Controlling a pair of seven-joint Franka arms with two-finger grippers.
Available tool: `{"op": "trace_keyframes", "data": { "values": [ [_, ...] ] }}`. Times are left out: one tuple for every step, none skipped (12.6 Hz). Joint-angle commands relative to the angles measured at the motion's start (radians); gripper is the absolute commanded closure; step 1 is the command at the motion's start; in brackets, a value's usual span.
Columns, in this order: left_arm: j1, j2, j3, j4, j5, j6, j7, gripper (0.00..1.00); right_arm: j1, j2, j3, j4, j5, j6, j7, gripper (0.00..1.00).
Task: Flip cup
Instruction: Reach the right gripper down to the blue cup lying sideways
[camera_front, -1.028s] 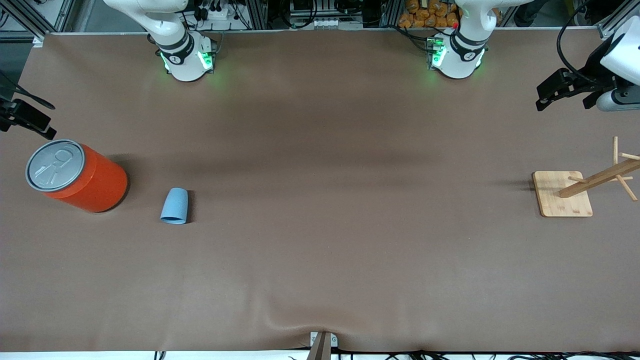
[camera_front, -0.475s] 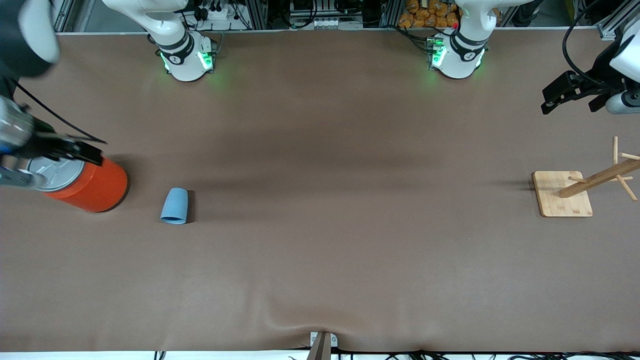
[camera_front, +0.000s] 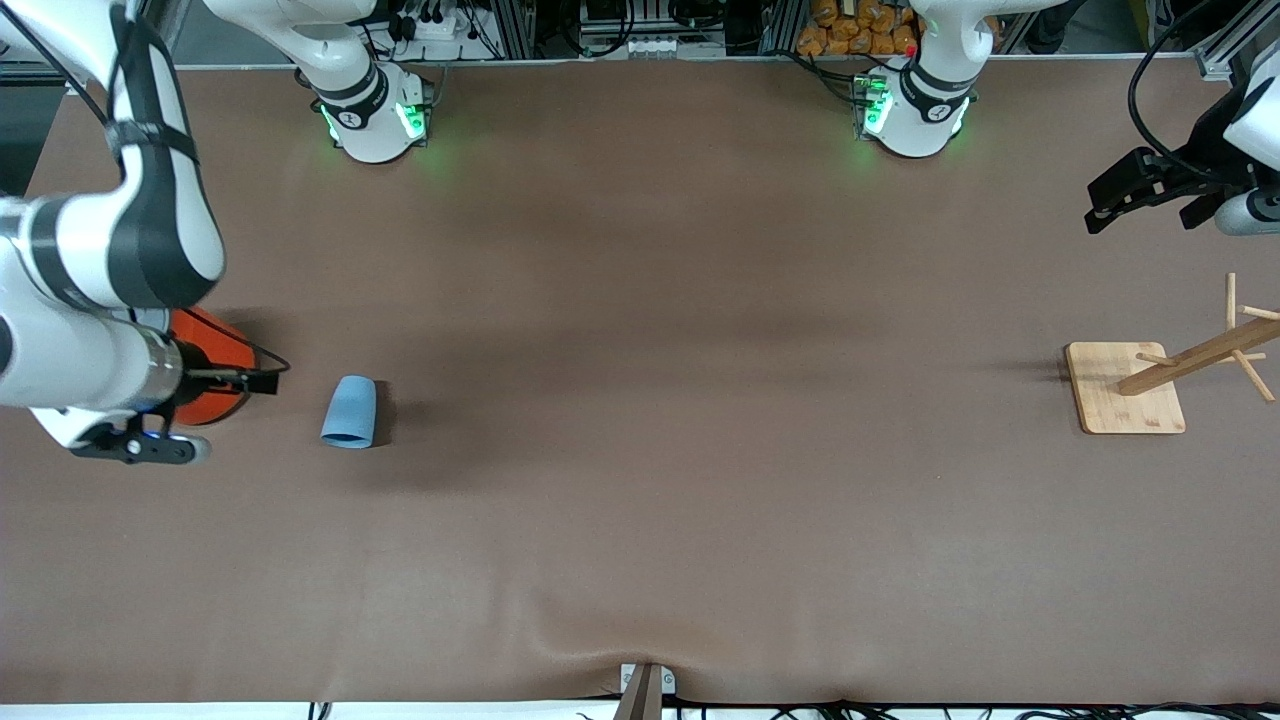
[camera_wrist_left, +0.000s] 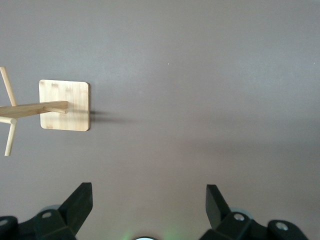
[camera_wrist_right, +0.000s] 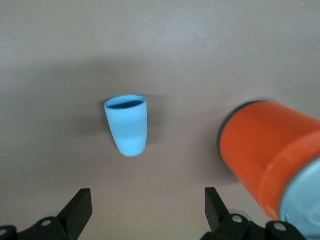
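The cup (camera_front: 349, 411) is lying on its side on the brown table (camera_front: 640, 480), toward the right arm's end, with its open mouth facing the front camera. It's sitting just beside the orange can (camera_front: 205, 395) but not touching it, and nothing is gripping it. In the right wrist view the cup (camera_wrist_right: 127, 125) is showing its darker blue inside, and the orange can (camera_wrist_right: 270, 150) with its grey lid is standing upright close by.

The right gripper (camera_wrist_right: 147, 212) is hanging over the can, covering most of it in the front view, and its 2 fingers (camera_wrist_right: 80, 207) are spread wide with nothing between them. In the front view the right gripper (camera_front: 150, 440) is only partly visible under the big white arm.

The left gripper (camera_wrist_left: 148, 205) is waiting up in the air at the left arm's end of the table, near the wooden rack (camera_front: 1130, 385), its fingers (camera_wrist_left: 82, 200) also spread apart and holding nothing. From the front it's showing as a dark shape, the left gripper (camera_front: 1140, 190), up by the table's edge.
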Motion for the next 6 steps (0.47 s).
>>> {"op": "trace_keyframes", "data": {
  "values": [
    [0.002,0.019,-0.003,0.026,0.019,-0.022,0.019,0.00,-0.030,-0.021,0.007,-0.184,0.110,0.197,-0.033,0.00],
    [0.000,0.021,-0.003,0.026,0.019,-0.022,0.019,0.00,-0.028,-0.019,0.006,-0.240,0.131,0.273,-0.079,0.00],
    [-0.001,0.021,-0.003,0.026,0.019,-0.022,0.019,0.00,-0.027,-0.018,0.006,-0.303,0.134,0.352,-0.085,0.00],
    [-0.001,0.021,-0.003,0.026,0.019,-0.022,0.019,0.00,-0.022,-0.015,0.006,-0.367,0.134,0.430,-0.087,0.00],
    [0.000,0.021,-0.003,0.028,0.019,-0.020,0.019,0.00,-0.022,-0.013,0.006,-0.428,0.134,0.502,-0.096,0.00],
    [0.000,0.021,-0.003,0.028,0.019,-0.019,0.019,0.00,-0.019,-0.013,0.006,-0.470,0.134,0.560,-0.119,0.00]
  ]
}}
